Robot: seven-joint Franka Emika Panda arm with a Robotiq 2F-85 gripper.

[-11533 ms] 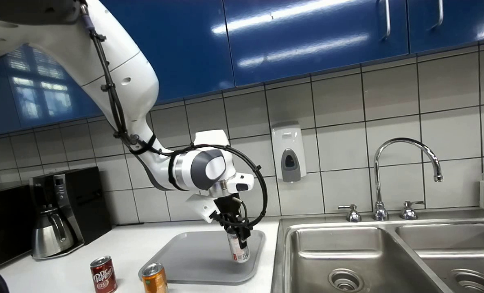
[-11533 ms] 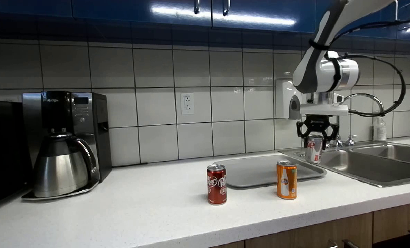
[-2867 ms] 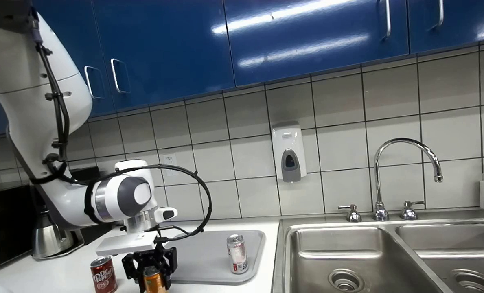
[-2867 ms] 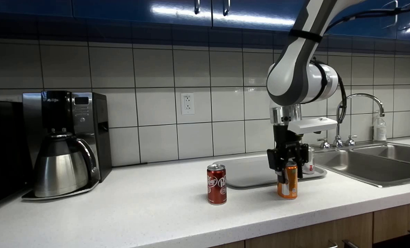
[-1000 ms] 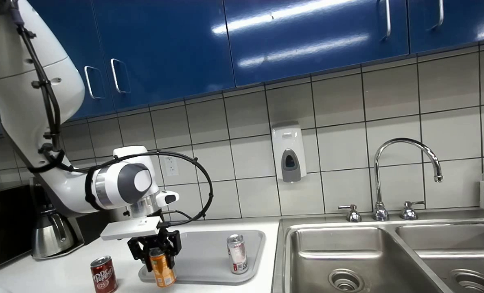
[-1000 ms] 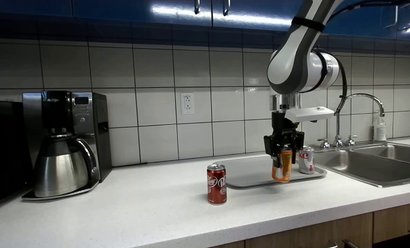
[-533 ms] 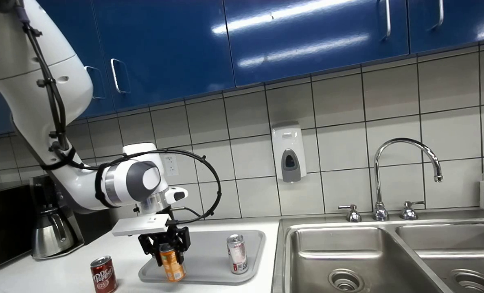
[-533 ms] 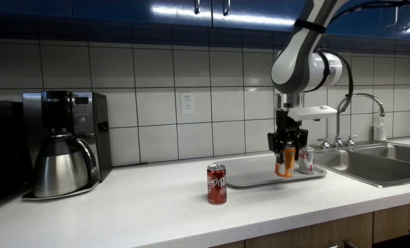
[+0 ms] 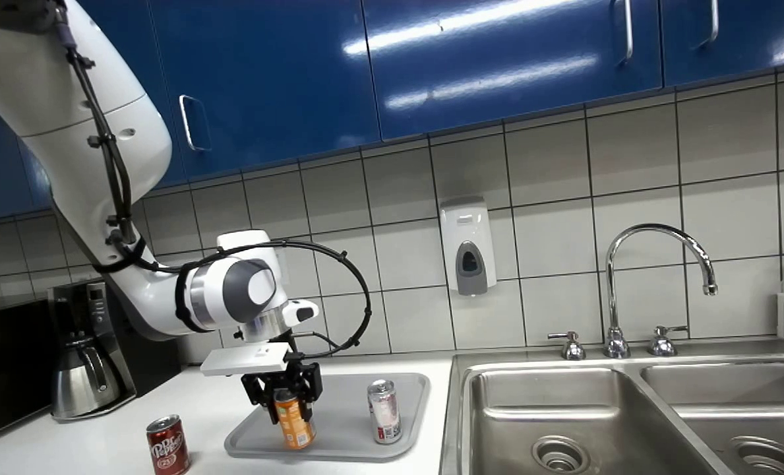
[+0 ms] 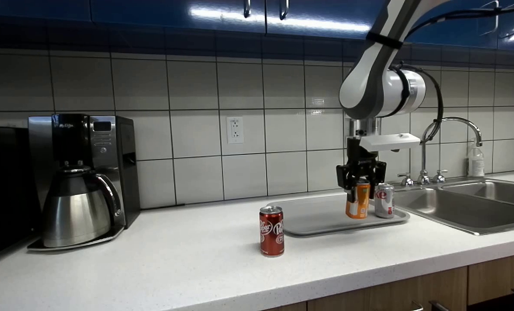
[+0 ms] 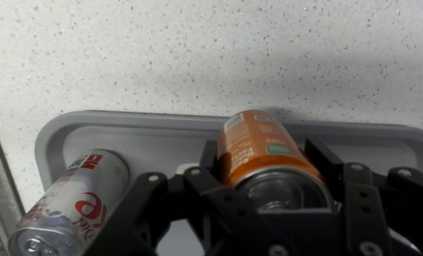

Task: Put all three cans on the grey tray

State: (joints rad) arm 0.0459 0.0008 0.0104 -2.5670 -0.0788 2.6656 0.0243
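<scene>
My gripper (image 9: 291, 416) is shut on the orange-gold can (image 9: 297, 429) and holds it nearly upright near the tray's front side. In the wrist view both fingers (image 11: 263, 151) flank the orange can (image 11: 255, 137), and its base overlaps the tray rim. I cannot tell whether it touches the tray. The silver-grey can (image 9: 384, 412) stands upright on the grey tray (image 9: 342, 396), beside the held can, in both exterior views (image 10: 384, 201). The dark red can (image 9: 167, 445) stands on the counter off the tray (image 10: 313, 216); it also shows in an exterior view (image 10: 272, 231) but not in the wrist view.
A steel double sink (image 9: 543, 415) with a faucet (image 9: 612, 290) adjoins the tray's sink-side end. A coffee maker with a steel pot (image 10: 77, 207) stands at the far end of the white counter (image 10: 174, 268). A soap dispenser (image 9: 469, 247) hangs on the tiled wall.
Earlier I held the silver can; it now stands released on the tray. I took hold of the orange can, lifted it off the counter and moved it to the tray, lastly farther inward.
</scene>
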